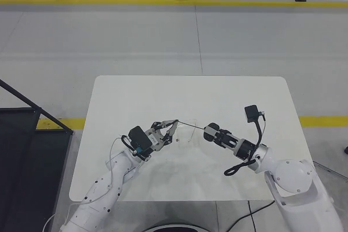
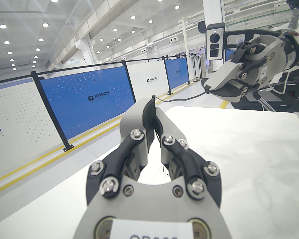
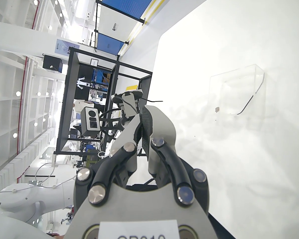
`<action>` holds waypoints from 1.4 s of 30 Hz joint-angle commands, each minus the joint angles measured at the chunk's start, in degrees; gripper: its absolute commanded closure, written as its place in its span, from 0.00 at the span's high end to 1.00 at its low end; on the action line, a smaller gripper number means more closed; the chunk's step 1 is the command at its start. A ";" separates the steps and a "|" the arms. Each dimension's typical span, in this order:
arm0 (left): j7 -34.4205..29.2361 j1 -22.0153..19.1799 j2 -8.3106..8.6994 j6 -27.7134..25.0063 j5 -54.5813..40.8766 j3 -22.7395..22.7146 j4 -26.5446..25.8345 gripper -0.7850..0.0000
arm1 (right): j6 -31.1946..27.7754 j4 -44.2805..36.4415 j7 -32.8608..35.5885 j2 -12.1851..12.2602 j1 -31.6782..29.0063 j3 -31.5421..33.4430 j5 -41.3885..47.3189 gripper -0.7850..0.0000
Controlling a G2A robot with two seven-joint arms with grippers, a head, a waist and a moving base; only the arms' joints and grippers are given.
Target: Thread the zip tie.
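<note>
Left gripper: raised above the middle of the table, jaws pressed together, pinching one end of the zip tie. In its own wrist view the ribbed pads meet with no gap.

Zip tie: thin black strap, held in the air between the two grippers, clear of the tabletop. It runs nearly straight from the left fingertips across to the right ones.

Clear box: see-through, open-topped, standing on the table near the grippers. A second black strap lies curved inside it.

Right gripper: facing the left one, jaws closed on the other end of the zip tie.

Table: white, with rounded corners.
</note>
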 commanded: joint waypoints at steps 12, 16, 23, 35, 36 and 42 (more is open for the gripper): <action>0.00 0.00 0.00 0.00 0.00 0.00 0.00 0.00 | 1.26 0.29 0.04 -0.07 0.92 -0.63 -0.05 0.00; 0.00 0.00 0.00 0.00 0.00 0.00 0.00 0.00 | 0.81 0.31 0.17 -0.08 1.01 -0.76 0.07 0.00; 0.00 0.00 0.00 0.00 0.00 0.00 0.00 0.00 | -1.57 0.46 0.09 -0.11 0.78 -0.71 0.99 0.00; 0.00 0.00 0.00 0.00 0.00 0.00 0.00 0.00 | -9.30 0.89 -0.39 -0.17 -0.84 0.07 4.08 0.00; 0.00 0.00 0.00 0.00 0.00 0.00 0.00 0.00 | -9.97 0.94 -0.37 -0.17 -0.95 0.06 4.27 0.00; 0.00 0.00 0.00 0.00 0.00 0.00 0.00 0.00 | -13.25 1.39 -0.43 -0.22 -1.38 0.18 5.34 0.00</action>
